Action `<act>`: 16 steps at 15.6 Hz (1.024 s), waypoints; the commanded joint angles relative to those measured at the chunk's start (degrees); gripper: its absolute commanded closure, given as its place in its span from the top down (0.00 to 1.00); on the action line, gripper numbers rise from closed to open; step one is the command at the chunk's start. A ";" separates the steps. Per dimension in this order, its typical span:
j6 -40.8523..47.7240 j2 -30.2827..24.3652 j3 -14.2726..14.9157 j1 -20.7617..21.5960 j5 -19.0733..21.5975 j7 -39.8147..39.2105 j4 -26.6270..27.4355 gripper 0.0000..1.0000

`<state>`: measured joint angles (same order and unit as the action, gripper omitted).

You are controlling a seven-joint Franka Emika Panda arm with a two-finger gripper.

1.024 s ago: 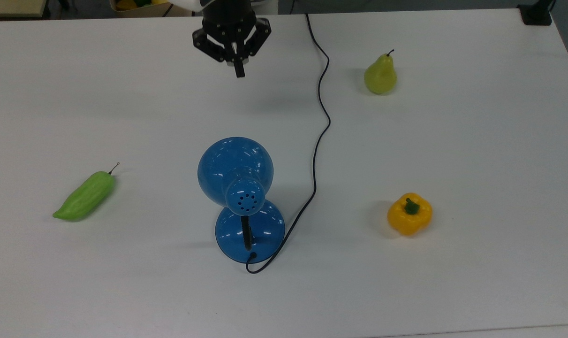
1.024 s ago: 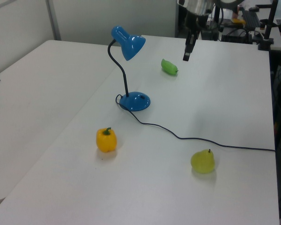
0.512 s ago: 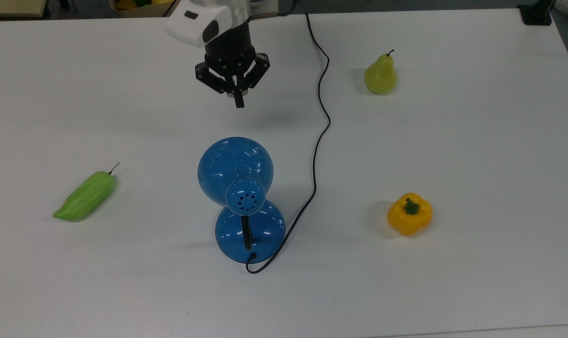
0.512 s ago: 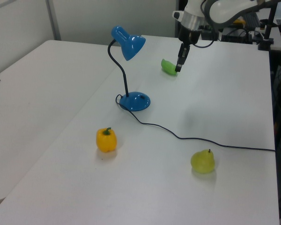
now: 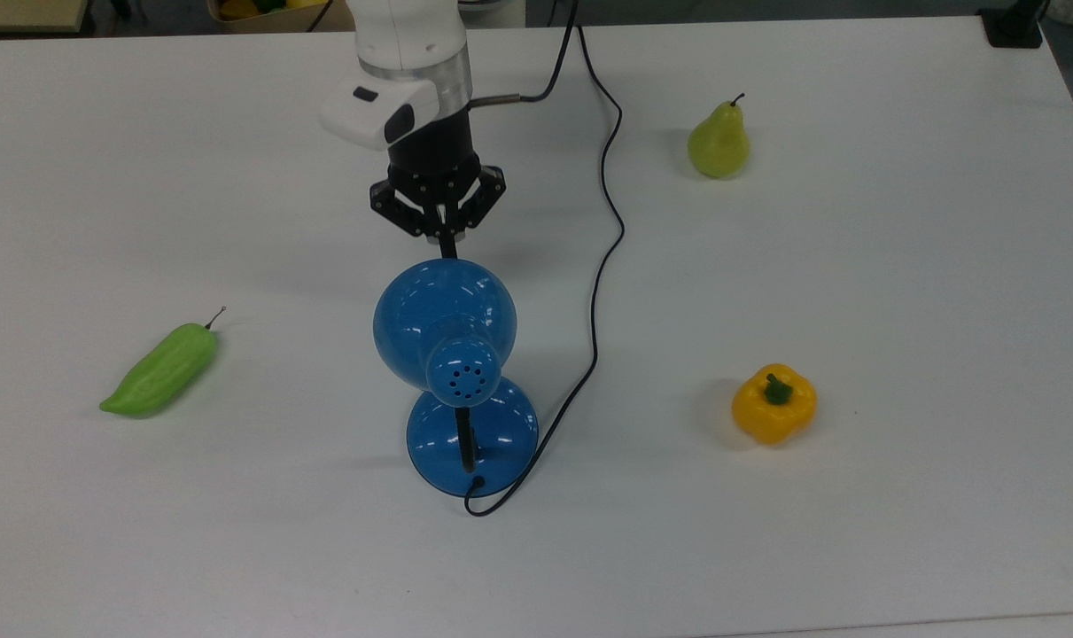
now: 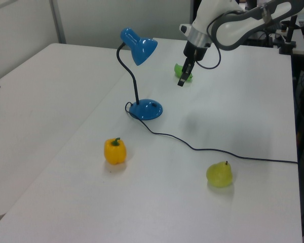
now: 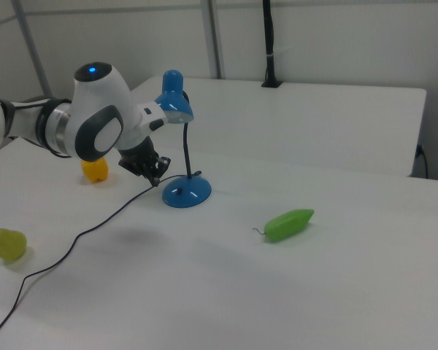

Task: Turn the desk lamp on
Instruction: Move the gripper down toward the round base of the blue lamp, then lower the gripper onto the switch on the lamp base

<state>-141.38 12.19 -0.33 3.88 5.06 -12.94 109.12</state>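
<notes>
Mid-table, the lamp (image 5: pixel 454 372) stands unlit, its shade tipped toward the gripper (image 5: pixel 447 251), which hovers beside the dome, fingers pinched together and empty, seemingly to poke a switch.

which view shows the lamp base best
The left view: the desk lamp base sits fully exposed, with the neck rising from it. In the top view the shade covers part of the base; in the right view it shows side-on.
</notes>
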 commanded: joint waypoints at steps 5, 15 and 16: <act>-13.64 4.85 -0.11 0.25 0.83 0.37 0.57 0.00; -22.09 12.24 -0.11 1.66 0.74 3.27 -3.73 0.00; -22.09 12.85 -0.11 1.83 0.83 3.28 -4.26 0.00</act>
<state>-162.66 22.47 -0.52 4.98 5.06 -10.72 107.90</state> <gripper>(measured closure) 0.991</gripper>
